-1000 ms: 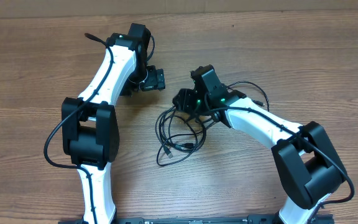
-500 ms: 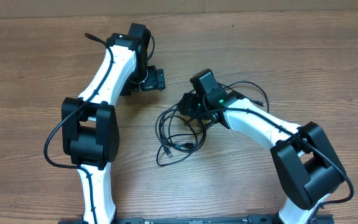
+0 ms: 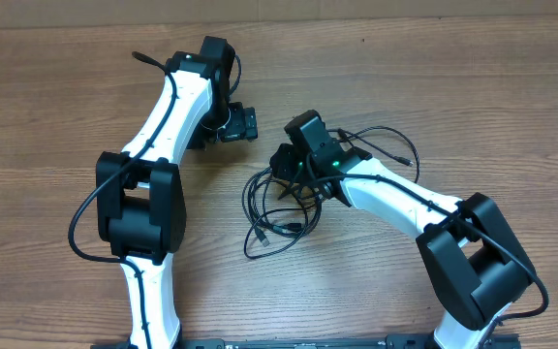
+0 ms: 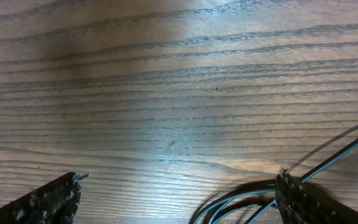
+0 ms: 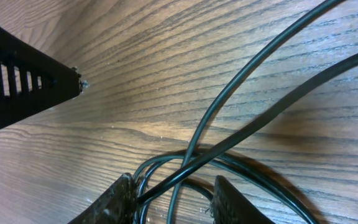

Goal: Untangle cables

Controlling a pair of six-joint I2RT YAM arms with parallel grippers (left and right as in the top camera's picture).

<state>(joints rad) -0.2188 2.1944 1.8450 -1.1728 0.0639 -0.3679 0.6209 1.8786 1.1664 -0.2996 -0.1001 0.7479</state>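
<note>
Your left gripper [image 3: 243, 124]: jaws wide, just up-left of the cables [image 3: 285, 227] | cables: loose black tangle lying on the table [image 3: 434, 78] | your right gripper [image 5: 173, 196]: over the cables' top edge, jaws narrowed astride two strands, gap showing

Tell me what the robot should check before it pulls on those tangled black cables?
1. Left gripper open and empty: ok. Its jaws are wide, with table and some cable loops below them.
2. Right gripper at the cables: ok. Strands run between its fingertips.
3. Right gripper pinching a strand: not ok. Its tips stand apart.
4. Only one strand between the right jaws: not ok. Several cross there.
5. Which strand is which inside the tangle: cannot tell. They overlap.
</note>
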